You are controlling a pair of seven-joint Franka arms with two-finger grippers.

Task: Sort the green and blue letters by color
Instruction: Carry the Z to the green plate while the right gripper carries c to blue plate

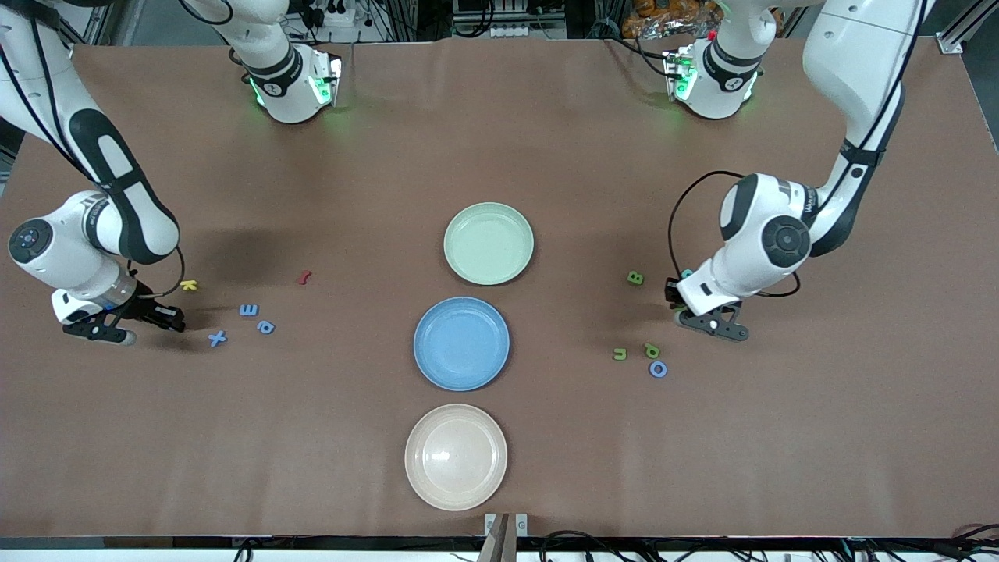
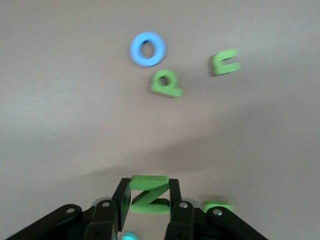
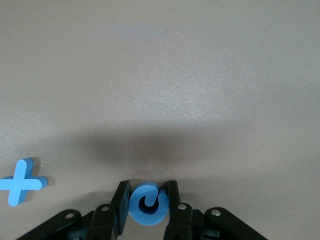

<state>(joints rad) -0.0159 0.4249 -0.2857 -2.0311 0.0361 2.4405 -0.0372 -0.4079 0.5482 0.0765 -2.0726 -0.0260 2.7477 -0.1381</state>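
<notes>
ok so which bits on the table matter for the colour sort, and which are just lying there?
In play: green Z in left gripper; blue letter in right gripper; blue X, E, O; green B, P, U; green plate; blue plate.

Lying about: yellow K; red letter; beige plate.

brown table (image 1: pixel 546 140), three plates (image 1: pixel 461 343), scattered letters (image 1: pixel 248 310)
</notes>
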